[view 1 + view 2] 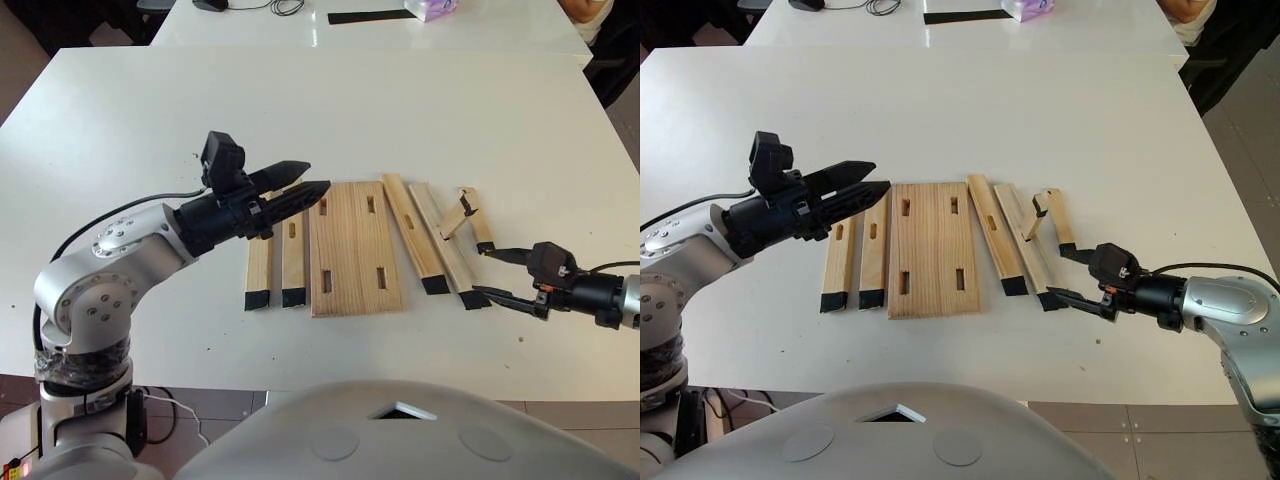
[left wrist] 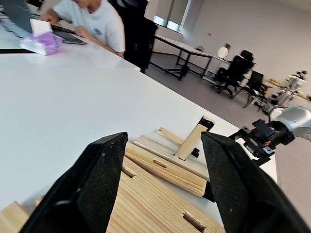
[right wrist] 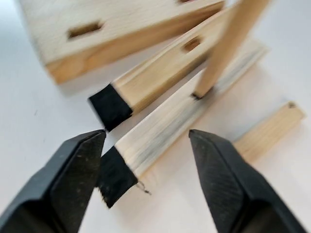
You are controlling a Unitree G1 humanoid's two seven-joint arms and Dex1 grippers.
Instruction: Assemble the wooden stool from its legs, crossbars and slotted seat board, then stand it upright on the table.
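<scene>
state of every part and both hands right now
seat board: flat, slots showing
left two legs: lying flat, loose
right two legs: lying flat, loose
tilted crossbar: one end resting on a right leg
other crossbar: lying flat
left hand: open, above the left legs
right hand: open, by a leg's black end

Open-plan office, rows of white desks (image 1: 480, 32), swivel chairs (image 2: 232, 77), lg windows (image 2: 170, 22)

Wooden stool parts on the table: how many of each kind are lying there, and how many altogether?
Black-tipped legs: 4
Crossbars: 2, one flat, one propped at a tilt
Slotted seat board: 1
Total: 7
</scene>
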